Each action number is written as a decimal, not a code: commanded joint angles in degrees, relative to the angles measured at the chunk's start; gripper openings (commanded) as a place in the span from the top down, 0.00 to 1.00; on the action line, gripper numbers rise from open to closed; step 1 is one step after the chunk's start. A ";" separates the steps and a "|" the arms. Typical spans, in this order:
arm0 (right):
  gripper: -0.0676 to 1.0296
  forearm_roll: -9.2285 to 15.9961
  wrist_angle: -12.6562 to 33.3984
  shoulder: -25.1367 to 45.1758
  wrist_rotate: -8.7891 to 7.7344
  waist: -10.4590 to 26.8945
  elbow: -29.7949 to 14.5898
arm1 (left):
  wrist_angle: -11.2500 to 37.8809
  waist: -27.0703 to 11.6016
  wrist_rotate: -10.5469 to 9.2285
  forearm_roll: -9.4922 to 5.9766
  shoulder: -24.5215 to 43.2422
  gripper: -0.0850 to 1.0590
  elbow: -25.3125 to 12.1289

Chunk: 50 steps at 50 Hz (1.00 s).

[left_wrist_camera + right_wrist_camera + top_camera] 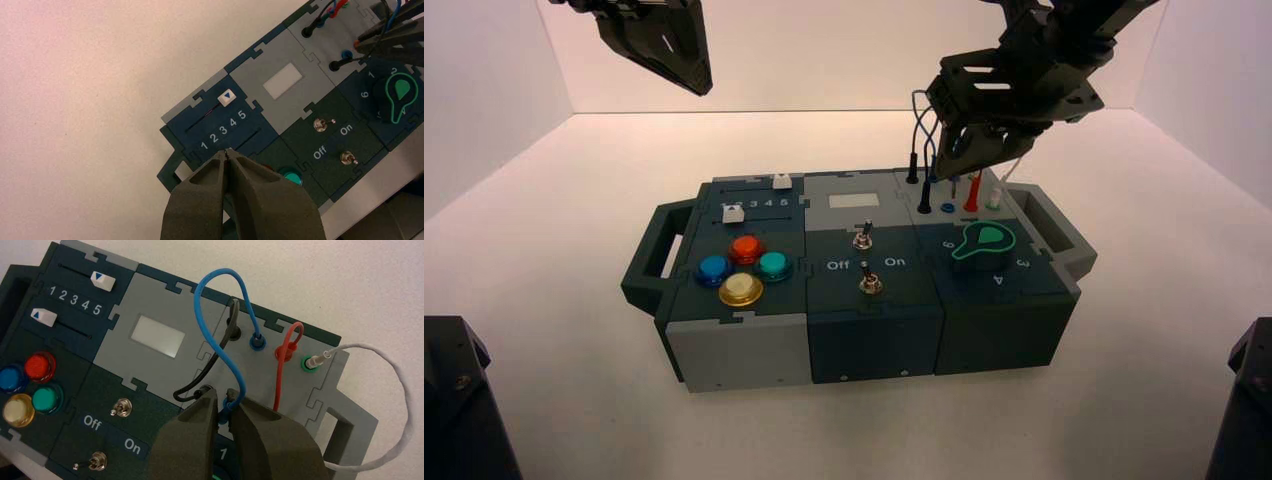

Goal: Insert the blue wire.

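Observation:
The blue wire (220,271) arches over the grey wire panel (250,375). One blue plug (257,341) stands in a back-row socket. The other blue plug (224,410) is pinched between the fingers of my right gripper (223,399), beside the black plug (204,389) in the front row. From above, my right gripper (957,168) hangs over the box's right rear, just above an empty blue socket (947,208). My left gripper (228,151) is shut on nothing and parked high over the sliders (686,70).
Red (285,352), white (314,361) and black wires are plugged in around the blue one. A green knob (984,240) sits just in front of the panel. Two toggle switches (863,238) marked Off and On and coloured buttons (744,268) lie to the left.

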 commanded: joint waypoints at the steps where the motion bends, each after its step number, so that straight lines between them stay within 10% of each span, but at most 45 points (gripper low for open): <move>1: 0.96 -0.09 -0.44 -0.53 0.09 0.44 -1.32 | -0.35 -0.18 0.00 -0.18 -0.26 0.95 -1.05; 50: 0.96 -0.26 1.23 2.46 0.18 0.00 -3.25 | 0.00 -0.18 0.00 -0.44 -0.44 0.95 -1.05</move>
